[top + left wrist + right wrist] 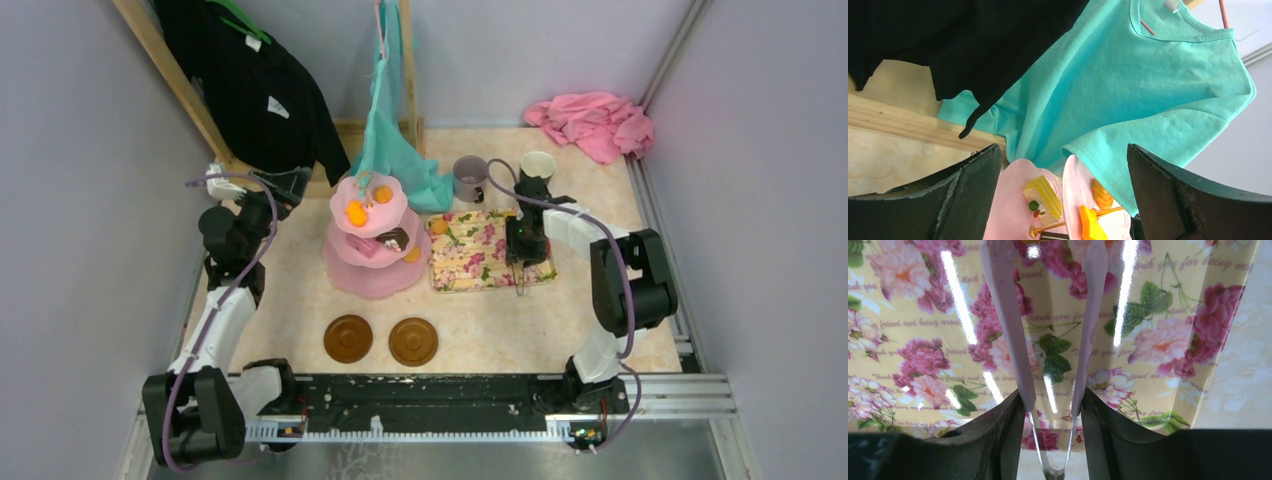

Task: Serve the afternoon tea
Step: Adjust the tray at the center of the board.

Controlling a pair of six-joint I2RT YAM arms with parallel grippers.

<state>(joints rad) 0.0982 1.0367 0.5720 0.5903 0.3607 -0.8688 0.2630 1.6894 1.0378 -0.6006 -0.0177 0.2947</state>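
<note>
On the pink stand [352,272], orange cakes [356,212]; tongs [1007,325] in the right tool [1053,407]

Beige marbled table [290,300], laid with tea things.
A pink three-tier stand [372,278] stands left of centre, with a floral tray [470,262] just beside it. Behind the tray are a grey mug [468,178] and a black white-lined mug [537,166]. Near the front lie a brown disc [348,338] and a second brown disc [413,341], and a crumpled pink cloth [592,122] sits in the far right corner.

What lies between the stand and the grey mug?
The hem of the hanging teal shirt comes down between the stand and the grey mug. The top view shows it.
</note>
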